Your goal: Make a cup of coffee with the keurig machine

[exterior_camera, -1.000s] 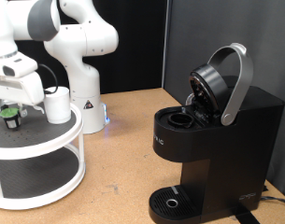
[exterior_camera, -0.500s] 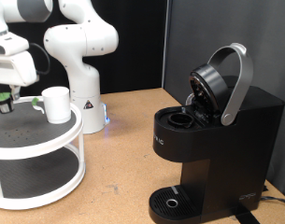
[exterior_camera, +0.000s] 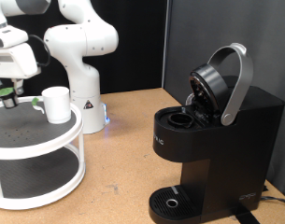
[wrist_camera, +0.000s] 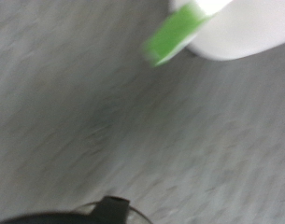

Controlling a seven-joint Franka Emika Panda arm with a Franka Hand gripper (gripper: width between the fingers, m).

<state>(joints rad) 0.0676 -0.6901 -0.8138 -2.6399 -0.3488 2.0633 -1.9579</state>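
1. The white two-finger hand [exterior_camera: 6, 93] hangs at the far left of the exterior view, above the top tier of the stand. A small green-topped pod [exterior_camera: 5, 91] sits between its dark fingertips, so it appears closed on the pod and lifted clear of the shelf. The wrist view is blurred, showing a green-and-white shape [wrist_camera: 217, 26] over a grey surface.
2. Just right of the hand, the small plain white cylindrical cup [exterior_camera: 56, 104] stands upright on the round white two-tier stand [exterior_camera: 49, 149], near its right rim and apart from the fingers.
3. The stand rests on the brown wooden desk [exterior_camera: 123, 159], with the robot's white base behind it.
4. Well apart, on the right, the large black boxy keurig machine [exterior_camera: 217, 140] stands with its silver-grey arched lid handle [exterior_camera: 237, 79] raised, so the pod chamber [exterior_camera: 178, 119] is open. Its round drip base at the near bottom carries no cup.
5. Handling judgement: the cup looks rigid, light and smooth, probably ceramic, so it could slip or chip. Pinching the rim wall or gripping across the body seems safer than the handle. The pod is light and thin-walled, and a gentle squeeze on its sides suits it.
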